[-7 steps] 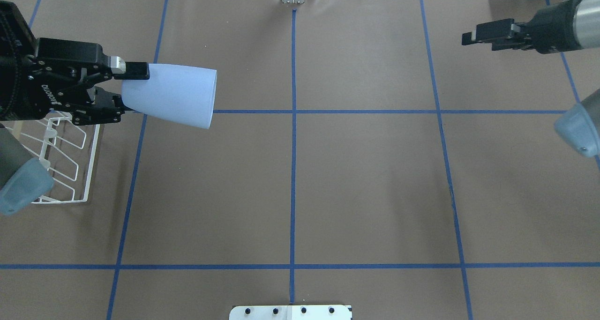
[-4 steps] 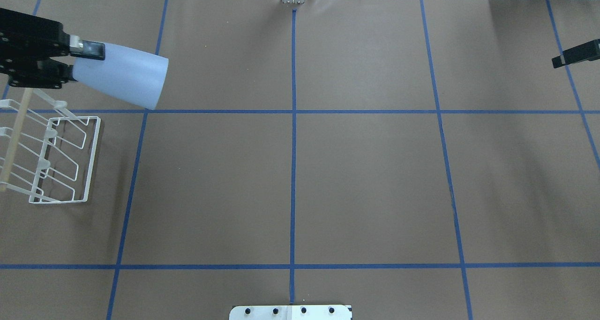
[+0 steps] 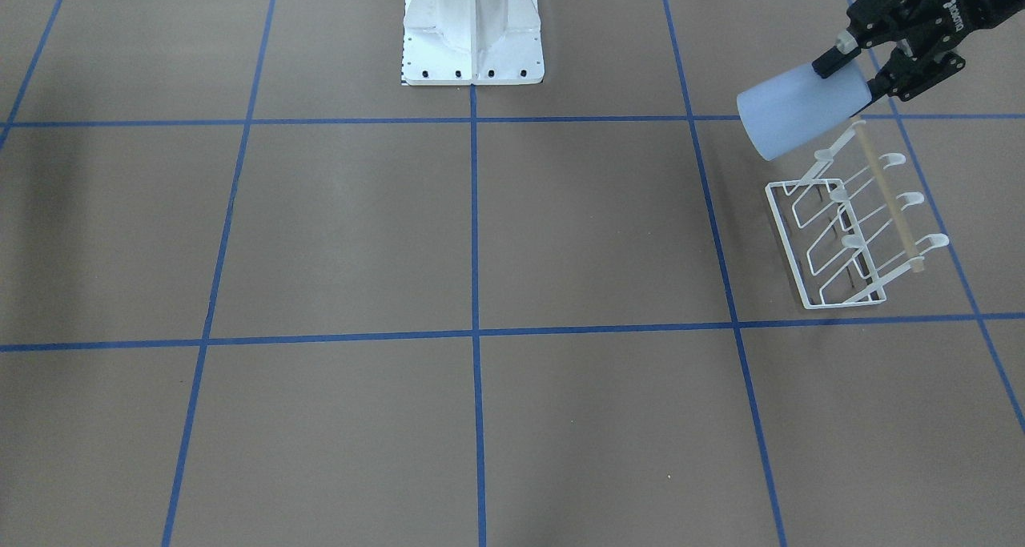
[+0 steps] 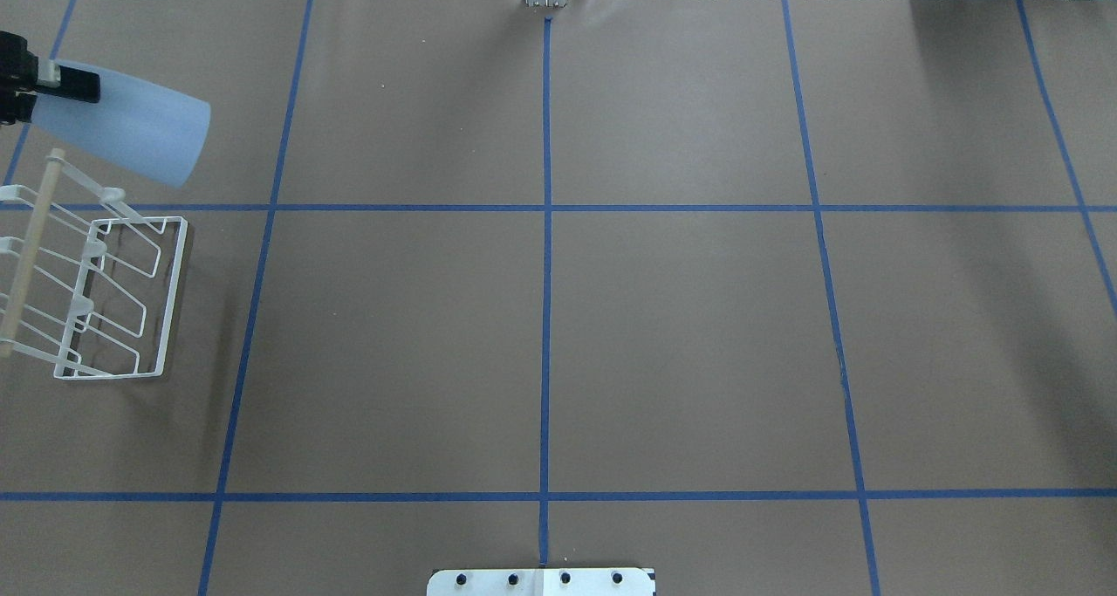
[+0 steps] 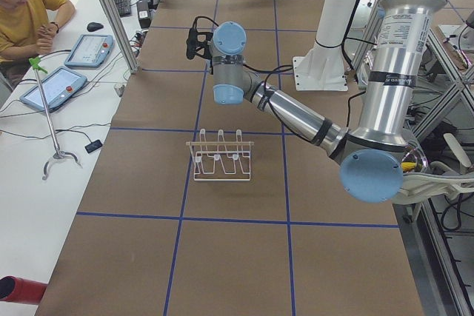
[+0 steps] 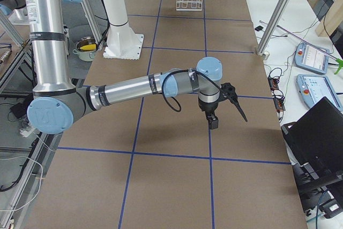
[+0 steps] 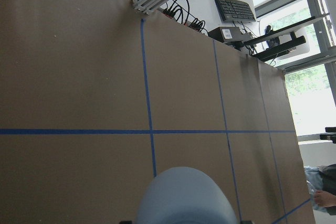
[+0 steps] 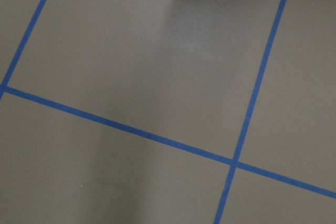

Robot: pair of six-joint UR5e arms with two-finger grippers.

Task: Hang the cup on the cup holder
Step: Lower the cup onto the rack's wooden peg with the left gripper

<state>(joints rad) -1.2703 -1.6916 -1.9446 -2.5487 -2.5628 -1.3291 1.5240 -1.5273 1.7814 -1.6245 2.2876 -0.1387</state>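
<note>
The light blue cup [image 3: 797,108] is tilted in the air, its mouth slanting down towards the table's middle. My left gripper [image 3: 854,77] is shut on its base. The cup [image 4: 131,133] shows at the overhead view's left edge, with the gripper [image 4: 39,99] mostly cut off. It fills the bottom of the left wrist view [image 7: 186,198]. The white wire cup holder [image 3: 849,231] stands on the table below the cup, apart from it, and shows in the overhead view too [image 4: 166,295]. My right gripper [image 6: 226,115] shows only in the exterior right view; it is open.
The white robot pedestal [image 3: 472,26] stands at mid-table on the robot's side. Blue tape lines cross the brown table. An operator [image 5: 22,5] sits at a side desk with tablets. My right arm reaches low over the table's right end.
My left gripper has carried the cup leftwards and up the overhead view, from beside the rack to above its far end. My right gripper has left the overhead view to the right.
</note>
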